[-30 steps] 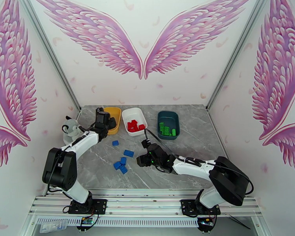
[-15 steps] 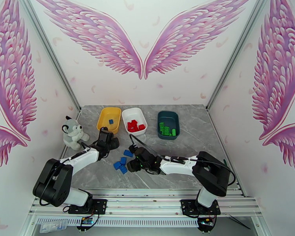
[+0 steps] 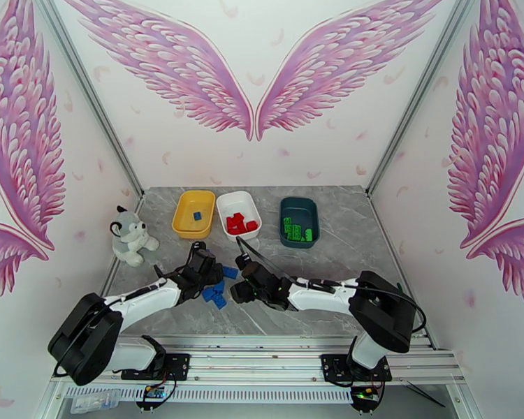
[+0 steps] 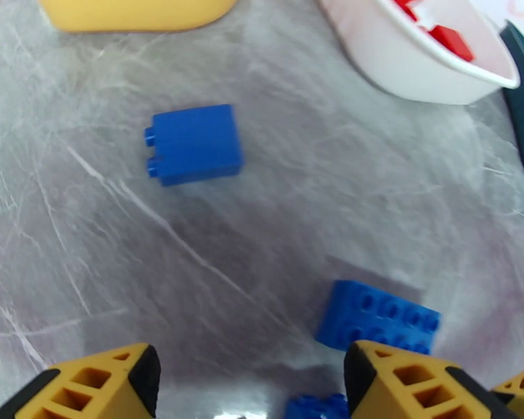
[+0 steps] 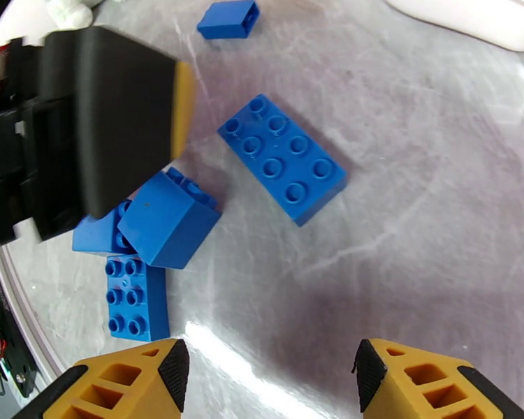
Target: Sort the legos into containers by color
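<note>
Lying between left hand [image 4: 251, 371] and right hand [image 5: 270, 368]: loose blue legos [image 5: 283, 158].

The white tray [image 3: 237, 202] holds red legos [image 3: 238, 223]. Left of it, the yellow tray [image 3: 182, 221] carries one blue lego [image 3: 198, 216]. Right of it, the dark teal tray [image 3: 300, 207] has green legos [image 3: 295, 230]. Nearer me than the white tray, blue legos [image 5: 283, 158] lie on the table [image 3: 332, 253], grey with pale marble veins. My left gripper [image 4: 251, 385] and right gripper [image 5: 269, 385] are mustard yellow and black. Far left of the white tray, the plush husky [image 3: 129, 235] is grey and white. The walls [image 3: 255, 162] are white with pink feathered wings.
</note>
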